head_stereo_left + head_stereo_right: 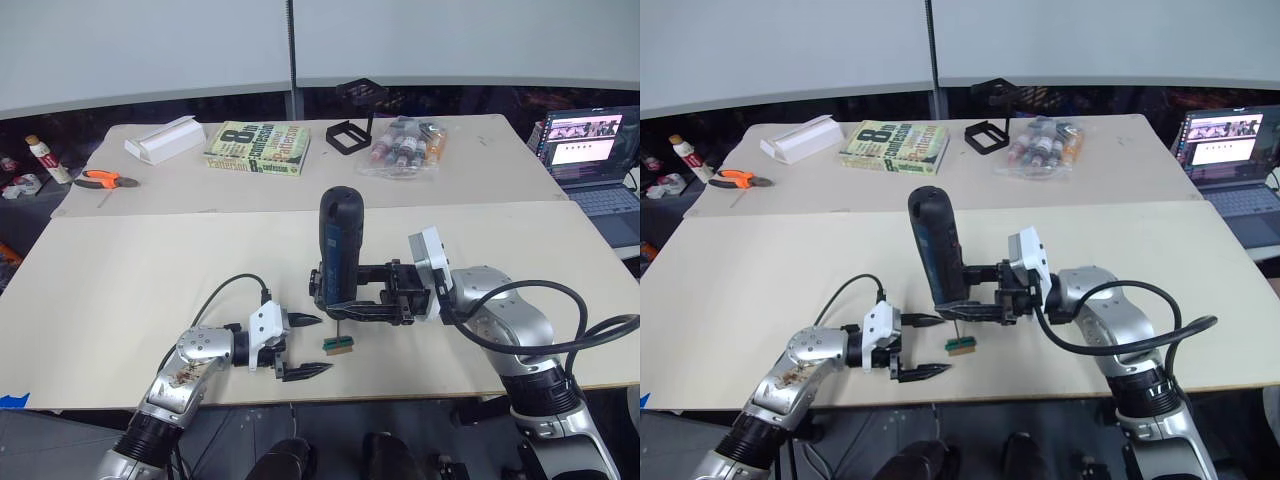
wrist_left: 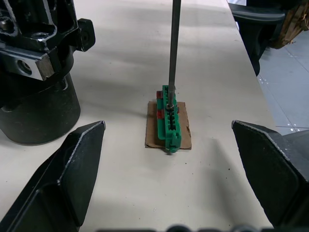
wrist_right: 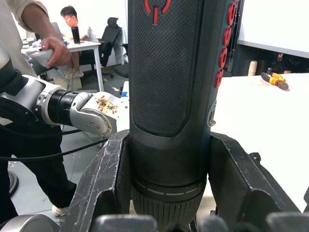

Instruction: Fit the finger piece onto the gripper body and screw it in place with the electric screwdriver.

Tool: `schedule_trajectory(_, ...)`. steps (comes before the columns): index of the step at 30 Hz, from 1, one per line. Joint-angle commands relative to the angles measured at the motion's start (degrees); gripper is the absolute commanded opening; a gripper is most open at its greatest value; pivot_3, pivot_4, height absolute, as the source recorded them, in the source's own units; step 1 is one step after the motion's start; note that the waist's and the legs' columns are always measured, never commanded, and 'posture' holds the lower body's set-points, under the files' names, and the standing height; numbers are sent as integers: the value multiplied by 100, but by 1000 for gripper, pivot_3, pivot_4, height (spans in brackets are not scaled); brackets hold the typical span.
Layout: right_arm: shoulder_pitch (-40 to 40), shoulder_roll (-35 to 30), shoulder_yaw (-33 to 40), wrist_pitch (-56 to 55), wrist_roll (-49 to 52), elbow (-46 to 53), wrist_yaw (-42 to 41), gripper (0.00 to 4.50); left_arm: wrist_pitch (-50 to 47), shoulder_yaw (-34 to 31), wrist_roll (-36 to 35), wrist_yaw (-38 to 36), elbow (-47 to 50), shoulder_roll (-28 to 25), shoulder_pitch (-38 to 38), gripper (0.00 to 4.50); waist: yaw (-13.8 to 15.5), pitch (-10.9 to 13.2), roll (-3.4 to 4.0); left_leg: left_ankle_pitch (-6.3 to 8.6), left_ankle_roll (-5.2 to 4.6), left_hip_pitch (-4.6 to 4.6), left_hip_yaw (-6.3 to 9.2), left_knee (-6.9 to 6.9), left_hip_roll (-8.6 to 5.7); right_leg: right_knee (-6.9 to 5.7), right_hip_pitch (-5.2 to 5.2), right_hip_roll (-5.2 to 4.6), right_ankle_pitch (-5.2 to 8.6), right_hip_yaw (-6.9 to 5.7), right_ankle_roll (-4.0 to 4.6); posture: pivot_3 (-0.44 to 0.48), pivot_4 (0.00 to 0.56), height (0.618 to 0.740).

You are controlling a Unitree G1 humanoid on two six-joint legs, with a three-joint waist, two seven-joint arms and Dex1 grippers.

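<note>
Right pincer (image 1: 345,305) clamps screwdriver (image 1: 338,250) near its lower end, bit on green block (image 1: 339,345); looks top-heavy, rigid. Left pincer (image 1: 308,345) spread beside block.

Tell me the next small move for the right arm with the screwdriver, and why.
Probably lift the electric screwdriver straight up a little. The right gripper is shut on it, held upright, and its bit is seated in the green block on the table, likely picking up a screw. The left gripper is open beside the block, clear of the bit.
</note>
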State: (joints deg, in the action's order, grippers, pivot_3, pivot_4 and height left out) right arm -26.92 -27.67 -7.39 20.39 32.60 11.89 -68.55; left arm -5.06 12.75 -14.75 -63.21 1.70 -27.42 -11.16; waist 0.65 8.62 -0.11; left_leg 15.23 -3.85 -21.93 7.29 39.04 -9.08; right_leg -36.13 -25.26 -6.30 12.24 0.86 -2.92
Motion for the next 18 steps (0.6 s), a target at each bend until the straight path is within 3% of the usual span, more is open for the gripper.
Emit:
schedule_trajectory(1, -122, 1, 43, -116, 16, 192, -2, 1863, 103, 2, -11, 20, 109, 6, 7, 4438, 0, 0, 0, 0, 0, 0, 0, 0, 0, 0, 0, 0, 0, 0, 0, 0, 150, 740)
schedule_trajectory(18, -475, -208, 662, 323, 887, 784, 147, 1863, 147, -695, -564, 267, 536, 20, 333, 4438, 1, 0, 0, 0, 0, -2, 0, -1, 1, 2, -2, -2, 0, 0, 0, 0, 150, 740)
